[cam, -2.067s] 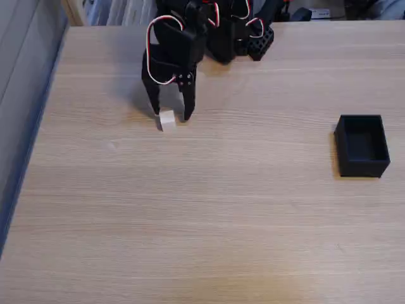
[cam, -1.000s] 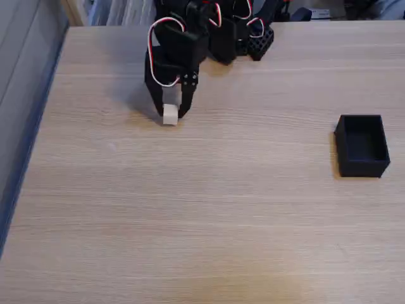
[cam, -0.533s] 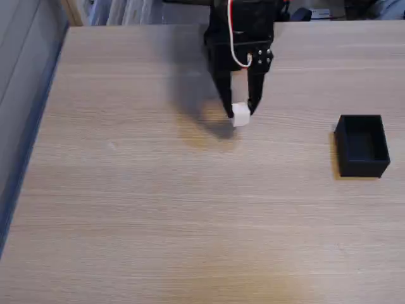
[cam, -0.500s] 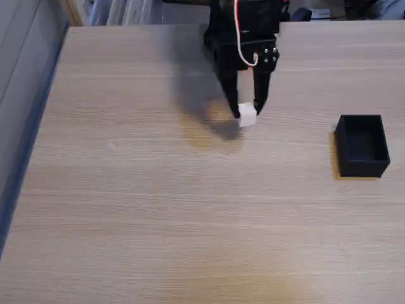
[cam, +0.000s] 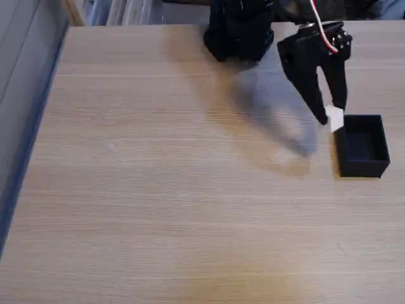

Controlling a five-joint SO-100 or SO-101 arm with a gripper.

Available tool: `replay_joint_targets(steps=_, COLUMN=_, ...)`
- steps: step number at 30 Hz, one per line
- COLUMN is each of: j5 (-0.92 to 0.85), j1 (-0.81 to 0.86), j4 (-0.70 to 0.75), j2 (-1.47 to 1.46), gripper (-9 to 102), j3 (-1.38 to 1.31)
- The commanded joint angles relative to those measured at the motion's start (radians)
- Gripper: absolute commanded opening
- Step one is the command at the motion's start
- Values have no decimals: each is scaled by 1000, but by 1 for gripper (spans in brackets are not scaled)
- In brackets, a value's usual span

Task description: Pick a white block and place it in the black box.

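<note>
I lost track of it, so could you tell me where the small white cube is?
In the fixed view, the small white cube is held in the black gripper, at right, by the matte black open box's upper-left corner.

One fixed camera, high above the near table edge.
It looks steeply down across the wooden table [cam: 158,209] toward the arm's base [cam: 239,31] at the far edge.

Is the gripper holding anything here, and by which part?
Yes. The gripper holds the white block between its fingertips, pinched on two opposite sides, just at the far-left corner of the black box.
</note>
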Motion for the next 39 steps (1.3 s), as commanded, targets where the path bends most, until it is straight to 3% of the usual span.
replay_joint_targets(steps=1, j5=43, j1=-64, j4=-3, j2=-54, gripper=0, j3=-78)
replay_joint_targets(steps=13, j5=311, j1=-204, j4=273, j2=-322, gripper=0, j3=-324)
replay_joint_targets(steps=32, j5=359, j1=-187, j4=301, j2=-643, gripper=3, j3=-591)
replay_joint_targets(steps=33, j5=368, j1=-183, j4=301, j2=-655, gripper=4, j3=-601)
replay_joint_targets(steps=35, j5=371, j1=-175, j4=301, j2=-672, gripper=22, j3=-614)
replay_joint_targets(steps=39, j5=365, j1=-161, j4=308, j2=-663, gripper=27, j3=-606)
